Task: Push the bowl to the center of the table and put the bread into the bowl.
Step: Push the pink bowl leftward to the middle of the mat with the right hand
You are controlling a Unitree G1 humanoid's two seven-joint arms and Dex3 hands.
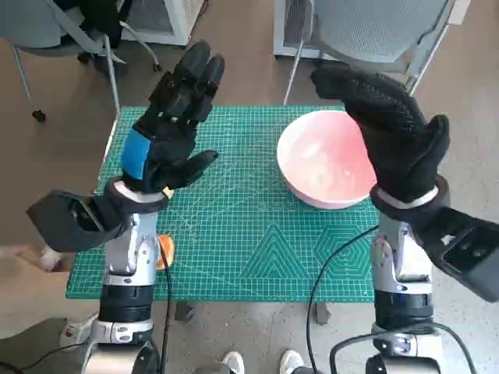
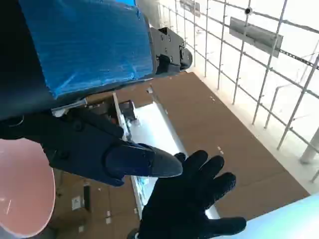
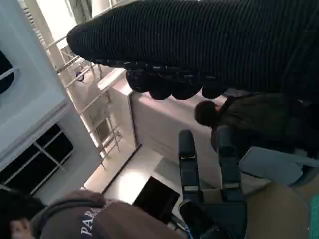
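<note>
Legible text, one item: white letters "PAR", cut off by a fold, on a person's brown garment (image 3: 94, 219), lower left of the right wrist view. Markings on the green cutting mat (image 1: 257, 234): too small to read

Bowl (image 1: 323, 160) on the mat's (image 1: 234, 234) far right; bread (image 1: 165, 249) at its near-left edge, beside the left forearm (image 1: 129, 257); chairs (image 1: 366, 31) beyond.
</note>
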